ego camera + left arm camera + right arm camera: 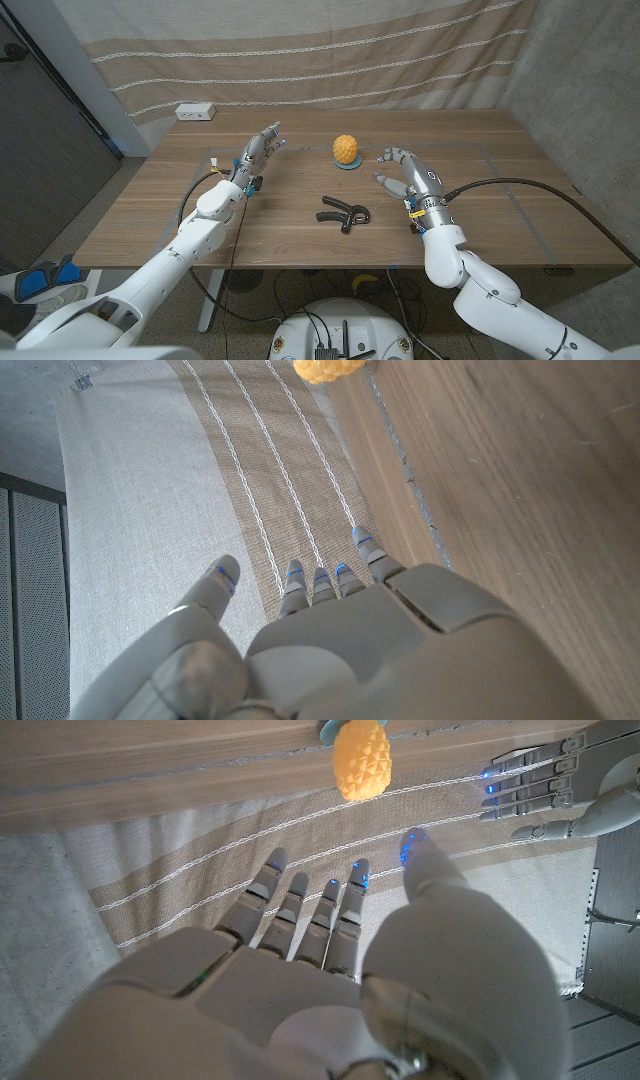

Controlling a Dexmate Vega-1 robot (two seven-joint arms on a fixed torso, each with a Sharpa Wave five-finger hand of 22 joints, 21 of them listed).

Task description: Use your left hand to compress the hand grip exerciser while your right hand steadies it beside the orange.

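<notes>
A black hand grip exerciser (345,213) lies on the wooden table (300,240) near its middle, touched by neither hand. Behind it a bumpy orange fruit (346,150) (360,765) (320,368) stands on a small blue disc. My left hand (255,155) (330,630) is to the left of the exerciser, above the table, fingers straight and apart, holding nothing. My right hand (408,178) (320,970) is to the right of the exerciser, fingers spread, holding nothing. My left hand's fingers (535,780) also show in the right wrist view.
A white power strip (195,112) lies at the table's back left corner. A striped beige curtain (300,50) hangs behind the table. Black cables (520,190) run along both arms. Bare wood surrounds the exerciser.
</notes>
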